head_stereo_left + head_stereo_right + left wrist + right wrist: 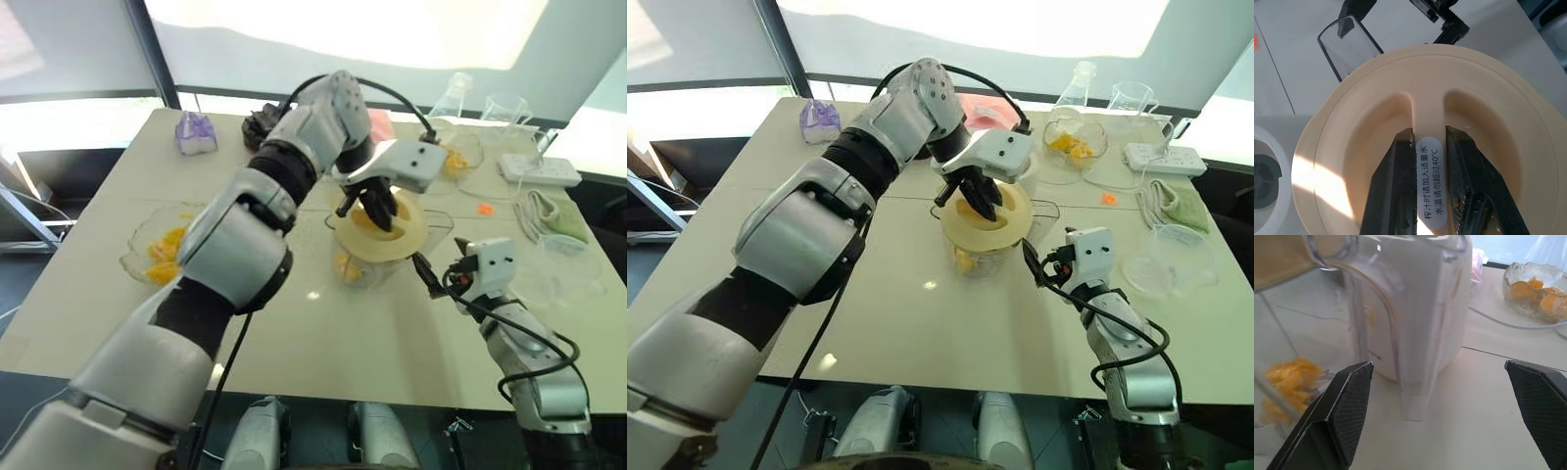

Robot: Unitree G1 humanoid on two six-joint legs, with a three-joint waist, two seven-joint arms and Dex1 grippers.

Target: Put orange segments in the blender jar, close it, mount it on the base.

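Mid-table, toward the far edge, the jar [985, 257] holds orange segments [966, 260]; the left gripper [1430, 147] pinches the rib of the cream lid [1488, 122] sitting on its mouth. Right gripper [1440, 382] spread wide, empty, beside the jar's handle [1418, 396].

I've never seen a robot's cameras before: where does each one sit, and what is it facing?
Head, both eyes: look down over the arms at the table.
Left wrist: along its left hand, shut on the lid.
Right wrist: between its open right hand, toward the blender jar handle.
Shared: lid and jar.
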